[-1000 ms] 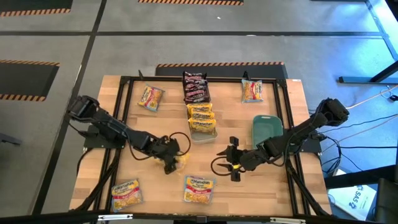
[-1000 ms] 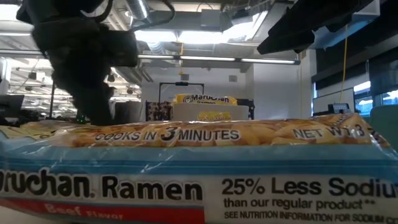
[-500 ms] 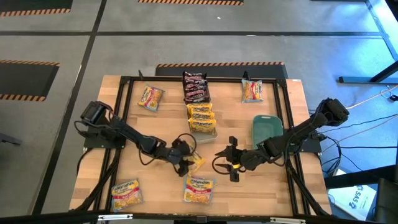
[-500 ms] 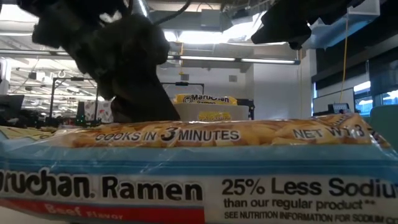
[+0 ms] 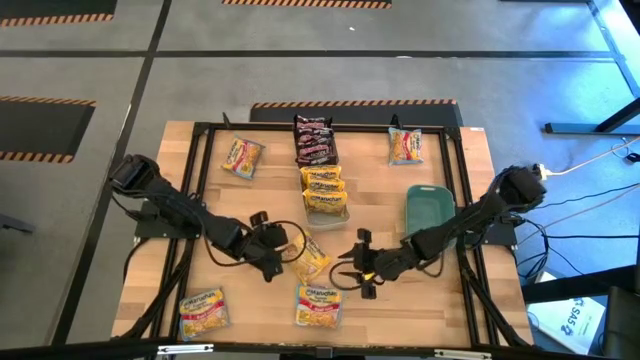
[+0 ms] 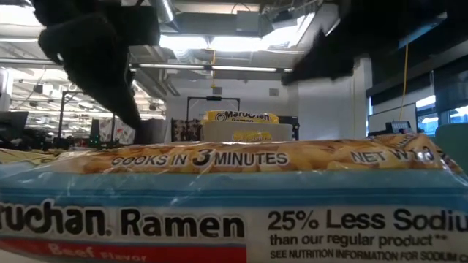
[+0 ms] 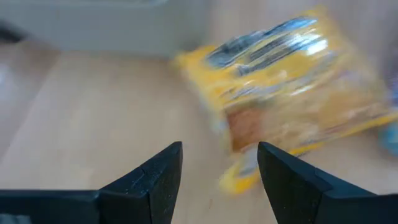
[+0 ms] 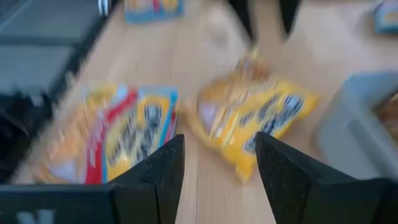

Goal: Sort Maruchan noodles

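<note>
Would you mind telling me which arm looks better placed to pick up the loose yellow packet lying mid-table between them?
Probably the right. Its tool is open and faces the yellow packet squarely from close by. The left tool, also open, sits beside the packet's other end, seeing it off to one side. It's close either way.

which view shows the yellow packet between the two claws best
The high view: the yellow packet lies whole on the table between the left claw and right claw. Both wrist views show it blurred; the low view doesn't show it clearly.
</note>
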{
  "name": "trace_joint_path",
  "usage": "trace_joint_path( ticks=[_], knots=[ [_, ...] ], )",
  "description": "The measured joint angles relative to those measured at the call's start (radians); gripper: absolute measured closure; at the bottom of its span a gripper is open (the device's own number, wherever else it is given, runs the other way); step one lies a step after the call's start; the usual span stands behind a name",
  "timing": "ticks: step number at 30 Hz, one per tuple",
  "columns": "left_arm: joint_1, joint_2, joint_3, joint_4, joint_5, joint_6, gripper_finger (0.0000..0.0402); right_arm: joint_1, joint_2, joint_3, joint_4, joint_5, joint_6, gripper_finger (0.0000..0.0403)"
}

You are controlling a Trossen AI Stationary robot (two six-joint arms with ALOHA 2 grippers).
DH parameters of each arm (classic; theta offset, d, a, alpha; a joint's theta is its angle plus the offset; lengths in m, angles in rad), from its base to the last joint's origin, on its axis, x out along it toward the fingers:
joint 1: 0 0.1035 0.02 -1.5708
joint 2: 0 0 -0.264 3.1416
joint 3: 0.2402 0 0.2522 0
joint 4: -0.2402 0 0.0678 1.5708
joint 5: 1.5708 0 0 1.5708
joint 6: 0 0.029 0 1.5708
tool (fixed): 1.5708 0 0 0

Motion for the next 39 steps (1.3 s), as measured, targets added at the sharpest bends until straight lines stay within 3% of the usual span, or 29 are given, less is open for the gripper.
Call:
trace_joint_path(
  ticks=[11, 16, 22, 30, 36, 39],
  knots=[
    [0.003, 0.039, -0.082, 0.027, -0.015, -0.106, 0.0198, -0.106, 0.26, 0.051, 0.133, -0.178, -0.011, 0.0224],
    [-0.017, 0.039, -0.082, 0.082, 0.029, -0.115, 0.0198, -0.144, 0.286, 0.065, 0.048, -0.145, 0.018, 0.0224],
    [-0.043, 0.039, -0.082, 0.243, 0.11, -0.074, 0.0198, -0.145, 0.264, 0.11, -0.164, 0.0, 0.029, 0.0224],
    [-0.047, 0.039, -0.082, 0.261, 0.117, -0.043, 0.0198, -0.089, 0.112, 0.182, -0.512, 0.096, 0.124, 0.0224],
    [-0.043, 0.039, -0.082, 0.286, 0.09, -0.028, 0.0198, -0.045, 0.008, 0.134, -0.5, 0.131, 0.157, 0.0224],
    [-0.04, 0.038, -0.082, 0.326, 0.062, 0.0, 0.0198, -0.048, 0.003, 0.094, -0.397, 0.129, 0.157, 0.0224]
  ],
)
